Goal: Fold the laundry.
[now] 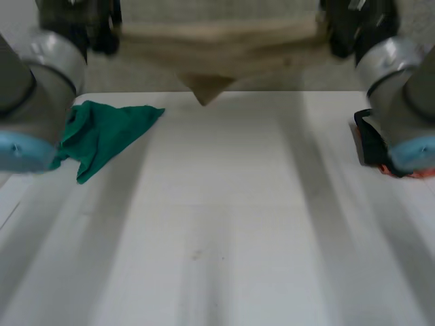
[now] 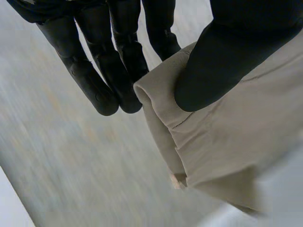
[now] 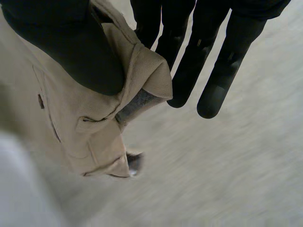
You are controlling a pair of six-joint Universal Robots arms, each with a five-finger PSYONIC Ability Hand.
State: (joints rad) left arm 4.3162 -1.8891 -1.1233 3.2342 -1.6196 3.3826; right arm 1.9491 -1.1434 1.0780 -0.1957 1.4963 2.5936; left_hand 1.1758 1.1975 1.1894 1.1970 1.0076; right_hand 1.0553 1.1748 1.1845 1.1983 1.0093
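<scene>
A beige garment point(image 1: 217, 47) hangs stretched between my two hands above the far edge of the white table point(image 1: 224, 224), its lowest point dipping to the table's edge. My left hand point(image 1: 102, 30) holds its left end. In the left wrist view the thumb point(image 2: 222, 61) pinches a folded corner of the beige garment point(image 2: 227, 142) against the straight fingers point(image 2: 94, 85). My right hand point(image 1: 343, 30) holds the other end. Its thumb point(image 3: 80, 52) presses the garment's seamed edge point(image 3: 85, 127) against the fingers point(image 3: 213, 90).
A crumpled green cloth point(image 1: 102, 136) lies on the table at the far left, by my left arm. A black and red item point(image 1: 370, 146) sits at the right edge beside my right arm.
</scene>
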